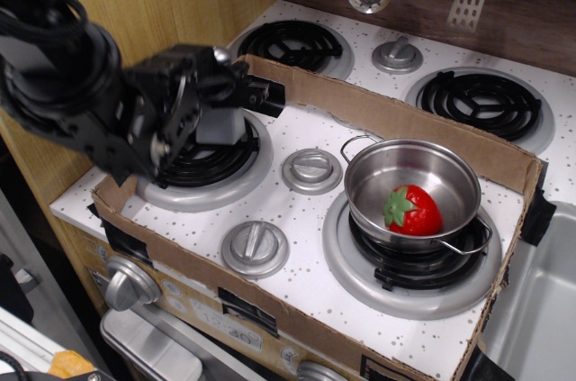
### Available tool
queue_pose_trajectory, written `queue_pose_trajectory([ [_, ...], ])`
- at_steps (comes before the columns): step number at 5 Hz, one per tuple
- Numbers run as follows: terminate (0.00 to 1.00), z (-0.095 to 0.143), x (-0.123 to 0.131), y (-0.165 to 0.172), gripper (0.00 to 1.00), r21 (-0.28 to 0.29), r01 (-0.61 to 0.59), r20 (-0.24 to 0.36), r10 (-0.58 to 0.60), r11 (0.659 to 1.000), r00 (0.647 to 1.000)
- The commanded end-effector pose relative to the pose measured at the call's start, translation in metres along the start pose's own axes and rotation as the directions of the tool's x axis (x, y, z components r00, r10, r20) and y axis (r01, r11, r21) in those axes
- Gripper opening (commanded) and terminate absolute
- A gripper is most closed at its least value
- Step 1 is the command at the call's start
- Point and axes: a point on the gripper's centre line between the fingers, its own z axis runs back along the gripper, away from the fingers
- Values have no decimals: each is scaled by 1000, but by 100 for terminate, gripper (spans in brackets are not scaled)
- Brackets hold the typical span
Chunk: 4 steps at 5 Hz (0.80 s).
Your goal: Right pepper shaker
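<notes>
The grey pepper shaker (222, 126) is over the front left burner (209, 176), with only part of its boxy body showing below the black arm. My gripper (236, 97) is shut on its upper part and holds it roughly upright at the burner's far side. The arm hides the shaker's cap, and I cannot tell whether its base touches the burner.
A steel pot (438, 167) with a toy strawberry (412, 210) sits on the front right burner. Two round silver knobs (311, 169) (256, 248) lie between the burners. A low cardboard wall (387, 115) rings the front stove area. Two more burners and a knob (397, 55) lie behind it.
</notes>
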Motion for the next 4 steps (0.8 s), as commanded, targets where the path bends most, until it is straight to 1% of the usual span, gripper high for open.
queue_pose_trajectory([
  [1, 0, -1, 6, -8, 0, 27, -36, 80, 33, 999, 996],
  [2, 0, 4, 8, -13, 0, 44, -36, 82, 32, 998, 996],
  [3, 0, 15, 8, -19, 100, 42, -44, 47, 42, 998, 998],
  [4, 0, 26, 12, -20, 100, 38, -27, 33, 26, 999, 999],
])
